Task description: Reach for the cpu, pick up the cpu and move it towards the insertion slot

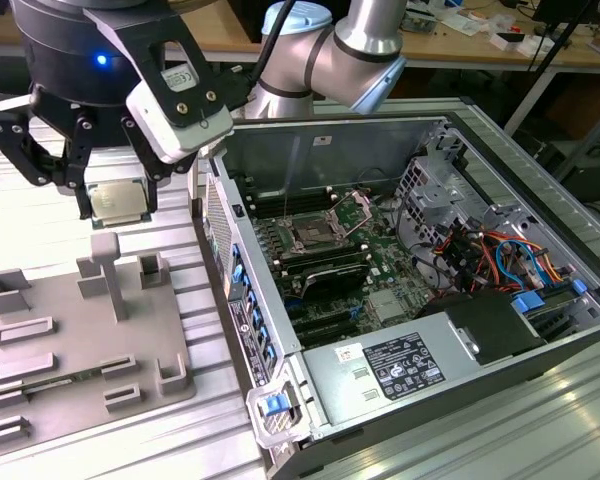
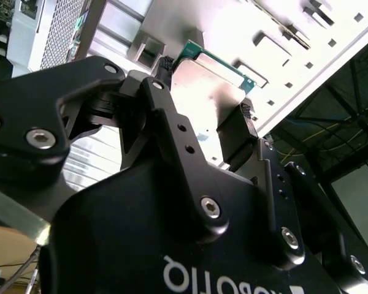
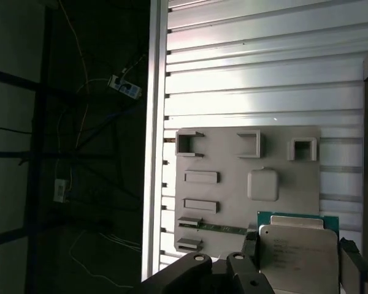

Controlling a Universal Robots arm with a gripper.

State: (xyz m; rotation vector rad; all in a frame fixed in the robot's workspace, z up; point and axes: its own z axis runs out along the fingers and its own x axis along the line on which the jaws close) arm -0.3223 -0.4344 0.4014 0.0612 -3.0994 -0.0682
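Clearly the gripper (image 1: 118,205) is clamped on the cpu (image 1: 117,202), its black fingers (image 1: 82,190) pressing the chip's two opposite edges and holding it in the air. In the exterior view the chip hangs flat, silvery face showing, above the ribbed metal table (image 1: 40,240) at the exterior view's far left. In the second wrist view the chip (image 2: 208,86) sits between the finger pads (image 2: 236,131), its thin green edge visible along one side. In the first wrist view the chip (image 3: 297,251) shows a pale metal face with a green border, held over the edge of the grey fixture (image 3: 248,184).

That grey fixture (image 1: 70,340) lies on the table below and nearer than the gripper in the exterior view, with raised blocks, a tall post and shallow rectangular recesses. A long green memory stick (image 1: 55,380) lies in one of its near recesses.

To the exterior view's right of the gripper stands an open computer case (image 1: 540,200) with a green motherboard inside. The insertion slot (image 1: 310,238) sits on that board, its metal frame around a dark centre, well apart from the held chip. Red, orange and blue cables (image 1: 490,255) bunch at the case's right side. The silver arm (image 1: 360,50) rises behind the case at the far edge.
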